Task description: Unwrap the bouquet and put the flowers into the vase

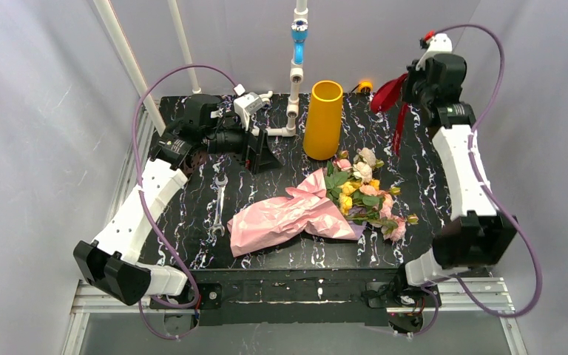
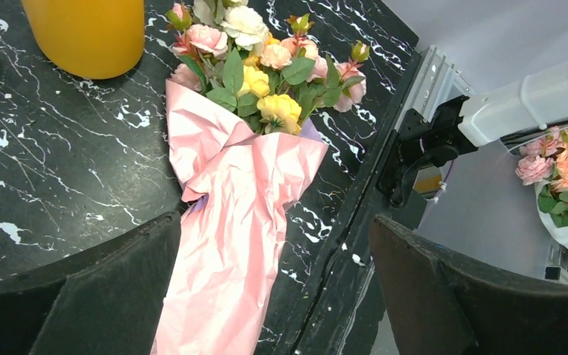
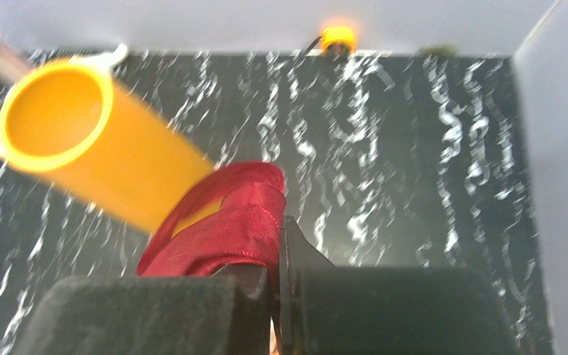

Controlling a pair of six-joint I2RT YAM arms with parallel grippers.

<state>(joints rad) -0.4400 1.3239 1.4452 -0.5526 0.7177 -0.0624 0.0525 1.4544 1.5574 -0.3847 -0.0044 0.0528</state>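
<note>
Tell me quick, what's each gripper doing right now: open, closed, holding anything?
Left gripper: open, holding nothing.
Right gripper: closed on the dark red ribbon.

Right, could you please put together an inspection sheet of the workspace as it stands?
Surface: black, white-veined table; no spills seen.
Job's things: vase upright at the back; bouquet lying in front of it, pink paper loose around the stems; ribbon off the bouquet.
Clutter: wrench left of the paper; white pipe left of the vase.
Grippers: left gripper open, holding nothing; right gripper shut on the ribbon, raised at back right.
Cables: purple cables loop along both arms, clear of the bouquet.
Surroundings: pale walls; second bouquet off the table.
</note>
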